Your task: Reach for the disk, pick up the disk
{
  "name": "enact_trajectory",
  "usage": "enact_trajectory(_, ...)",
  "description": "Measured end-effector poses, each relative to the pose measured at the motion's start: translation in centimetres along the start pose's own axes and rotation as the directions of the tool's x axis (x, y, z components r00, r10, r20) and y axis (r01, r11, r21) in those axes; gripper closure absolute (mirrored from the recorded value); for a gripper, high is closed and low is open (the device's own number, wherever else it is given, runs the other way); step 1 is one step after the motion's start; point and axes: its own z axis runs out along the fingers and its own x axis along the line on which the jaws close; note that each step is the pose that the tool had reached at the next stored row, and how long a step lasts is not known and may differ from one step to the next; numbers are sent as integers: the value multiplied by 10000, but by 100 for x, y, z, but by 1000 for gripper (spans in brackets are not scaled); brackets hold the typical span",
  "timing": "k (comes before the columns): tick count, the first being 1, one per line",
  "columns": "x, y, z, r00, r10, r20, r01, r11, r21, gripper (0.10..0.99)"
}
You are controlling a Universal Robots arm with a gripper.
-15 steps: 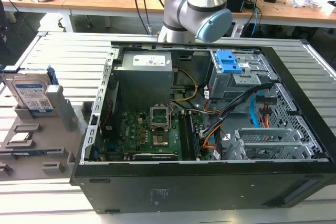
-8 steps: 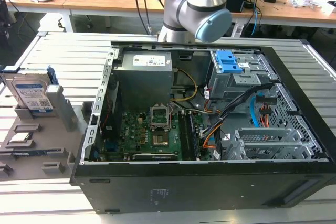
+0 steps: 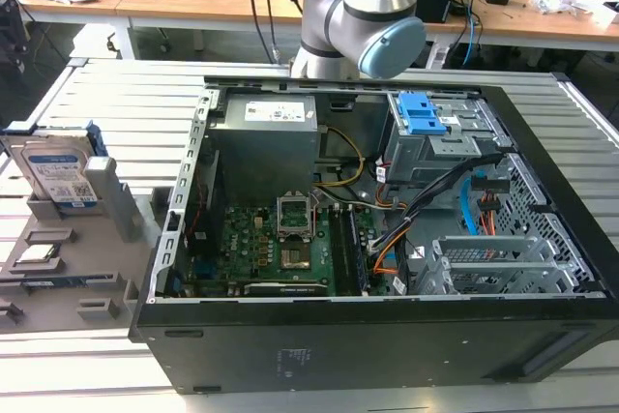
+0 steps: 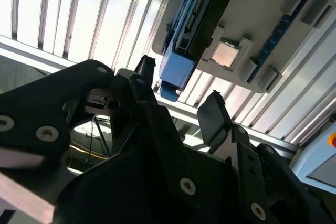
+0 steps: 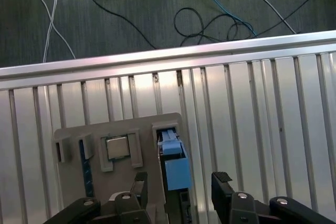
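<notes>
Two fingers of the gripper stand apart and are clamped on nothing. In both wrist views we look past them to the disk, which is seen edge-on.

The disk stands upright on its narrow edge in a slot of a grey holder. The holder rests on the slatted table at the exterior view's left, just beside the open computer case. A processor chip lies flat in the same holder, near the disk but apart from it.

In the exterior view the arm rises behind the case.

We judge that the disk lies straight below the gripper, since its blue carrier edge shows in the gap between the two fingertips in the first wrist view. In the second wrist view the disk also shows beyond the spread fingers, with open space between them and it, so there is no contact yet.

The disk's long axis runs crosswise to the line joining the fingertips. We therefore judge that the fingers flank its thin dimension, one toward each broad face.
</notes>
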Motion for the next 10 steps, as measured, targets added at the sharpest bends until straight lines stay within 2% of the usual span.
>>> enact_trajectory(2,0,-2,45,10000,0,-1,0,10000,0,486)
enact_trajectory(4,-1,-7,135,10000,-6,-15,6,10000,1,486)
enact_trajectory(10,-7,-56,257,9998,-110,-134,111,9999,7,486)
